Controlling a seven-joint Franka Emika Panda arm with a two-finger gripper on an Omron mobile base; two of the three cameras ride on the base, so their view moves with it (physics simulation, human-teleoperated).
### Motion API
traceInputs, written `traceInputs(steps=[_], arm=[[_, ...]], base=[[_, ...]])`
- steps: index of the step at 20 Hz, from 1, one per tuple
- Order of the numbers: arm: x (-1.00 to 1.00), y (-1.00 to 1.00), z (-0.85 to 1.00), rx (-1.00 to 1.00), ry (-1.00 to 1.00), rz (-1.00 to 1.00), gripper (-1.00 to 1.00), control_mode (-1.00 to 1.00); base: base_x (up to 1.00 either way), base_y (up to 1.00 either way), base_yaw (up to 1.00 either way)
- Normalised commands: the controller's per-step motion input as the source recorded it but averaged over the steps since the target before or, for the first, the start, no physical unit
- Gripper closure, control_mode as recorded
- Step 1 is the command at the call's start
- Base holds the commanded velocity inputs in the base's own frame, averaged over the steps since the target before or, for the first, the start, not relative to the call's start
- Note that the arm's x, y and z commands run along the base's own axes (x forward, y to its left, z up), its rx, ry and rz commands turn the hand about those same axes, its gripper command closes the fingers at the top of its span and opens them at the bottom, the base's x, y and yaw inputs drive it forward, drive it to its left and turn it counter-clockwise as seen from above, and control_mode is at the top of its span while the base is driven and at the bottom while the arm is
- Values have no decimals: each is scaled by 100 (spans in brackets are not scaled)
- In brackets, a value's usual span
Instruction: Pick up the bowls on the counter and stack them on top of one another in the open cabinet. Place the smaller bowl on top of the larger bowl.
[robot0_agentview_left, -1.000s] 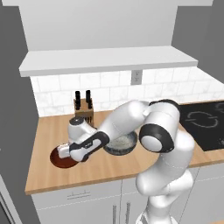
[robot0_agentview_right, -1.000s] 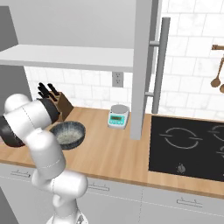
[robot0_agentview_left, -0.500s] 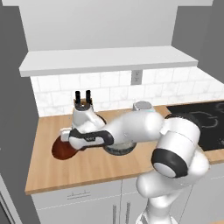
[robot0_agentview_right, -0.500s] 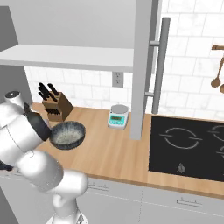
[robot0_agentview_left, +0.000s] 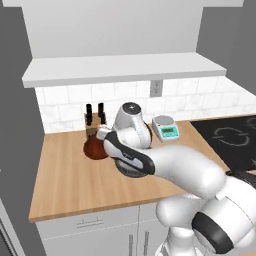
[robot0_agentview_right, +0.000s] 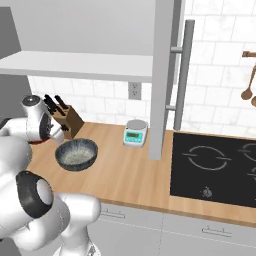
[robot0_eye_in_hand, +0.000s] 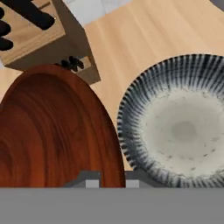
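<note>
The gripper (robot0_eye_in_hand: 106, 180) has its 2 fingers clamped on the rim of the smaller bowl (robot0_eye_in_hand: 52, 131), which it holds up off the counter (robot0_agentview_left: 65, 175). In the left base view the reddish-brown bowl (robot0_agentview_left: 96, 149) hangs just in front of the knife block (robot0_agentview_left: 93, 121). In the hand view the larger bowl (robot0_eye_in_hand: 179, 131) sits on the counter at 3 o'clock from the held bowl, and the knife block (robot0_eye_in_hand: 37, 30) at 11 o'clock. The open cabinet (robot0_agentview_left: 120, 70) runs overhead. A kitchen scale (robot0_agentview_right: 135, 133) stands near the wall.

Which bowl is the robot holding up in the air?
The reddish-brown wooden bowl. It is shallow and glossy, gripped at its rim by the fingers and lifted off the counter. The deeper speckled grey bowl sits on the counter.
</note>
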Motion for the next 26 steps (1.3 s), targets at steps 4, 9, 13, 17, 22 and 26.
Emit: traceInputs(steps=[4, 9, 13, 17, 22, 26], arm=[[0, -100, 3, 5, 11, -39, 100, -100], [11, -65, -15, 1, 14, -24, 100, -100], [3, -22, -40, 0, 14, -12, 100, -100], [0, -30, -46, 0, 12, -9, 100, -100], [0, -18, -3, 2, 2, -3, -100, -100], [0, -14, 92, 12, -5, -2, -100, -100]], base=[[0, 0, 0], [0, 0, 0], [0, 0, 0], [0, 0, 0], [0, 0, 0], [0, 0, 0]])
